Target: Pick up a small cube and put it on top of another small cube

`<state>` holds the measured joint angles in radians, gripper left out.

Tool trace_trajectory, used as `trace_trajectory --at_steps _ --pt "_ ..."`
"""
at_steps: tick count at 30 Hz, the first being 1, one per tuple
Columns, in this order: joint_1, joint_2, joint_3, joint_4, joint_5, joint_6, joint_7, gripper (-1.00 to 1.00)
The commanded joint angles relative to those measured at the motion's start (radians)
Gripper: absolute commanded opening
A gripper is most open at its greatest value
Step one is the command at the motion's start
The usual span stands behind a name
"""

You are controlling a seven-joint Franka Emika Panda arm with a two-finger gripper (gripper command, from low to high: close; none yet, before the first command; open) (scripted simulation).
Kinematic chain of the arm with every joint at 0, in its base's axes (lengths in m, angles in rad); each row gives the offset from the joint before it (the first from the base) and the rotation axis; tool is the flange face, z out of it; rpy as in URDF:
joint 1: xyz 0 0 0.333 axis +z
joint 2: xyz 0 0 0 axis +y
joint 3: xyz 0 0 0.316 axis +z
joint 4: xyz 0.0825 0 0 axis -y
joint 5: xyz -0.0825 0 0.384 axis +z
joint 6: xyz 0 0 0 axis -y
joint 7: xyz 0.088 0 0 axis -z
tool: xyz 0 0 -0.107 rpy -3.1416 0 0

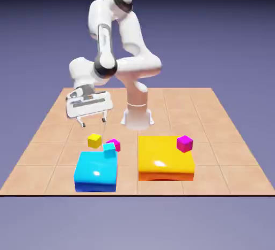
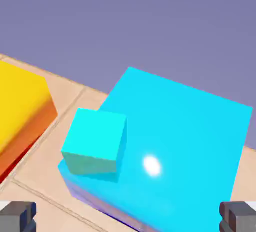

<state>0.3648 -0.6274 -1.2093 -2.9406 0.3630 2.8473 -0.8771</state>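
My gripper [image 1: 92, 121] hangs open above the table, behind the cubes, with nothing between its fingers. A small yellow cube [image 1: 94, 140] and a small magenta cube [image 1: 113, 145] sit on the tiles just below it. A small cyan cube [image 1: 109, 150] rests on the far corner of a large cyan block [image 1: 95, 172]. In the hand view the small cyan cube [image 2: 95, 141] shows on the large cyan block [image 2: 180, 136], ahead of the open gripper [image 2: 128, 218], whose grey fingertips [image 2: 17, 216] stand wide apart. Another small magenta cube [image 1: 184, 143] sits on a large yellow block [image 1: 164, 157].
The large yellow block [image 2: 20, 101] with orange sides stands beside the cyan block, a strip of tiled table [image 1: 48, 136] between them. The robot's base [image 1: 137, 115] stands behind the blocks. The table's front edge runs just before both large blocks.
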Motion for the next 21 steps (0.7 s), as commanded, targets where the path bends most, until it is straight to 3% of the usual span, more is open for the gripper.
trace_trajectory --at_steps 1,21 --pt "0.009 -0.002 -0.033 -0.004 0.01 -0.005 -0.044 0.0" --pt "0.182 -0.03 -0.625 -0.068 0.188 -0.098 -0.836 0.0"
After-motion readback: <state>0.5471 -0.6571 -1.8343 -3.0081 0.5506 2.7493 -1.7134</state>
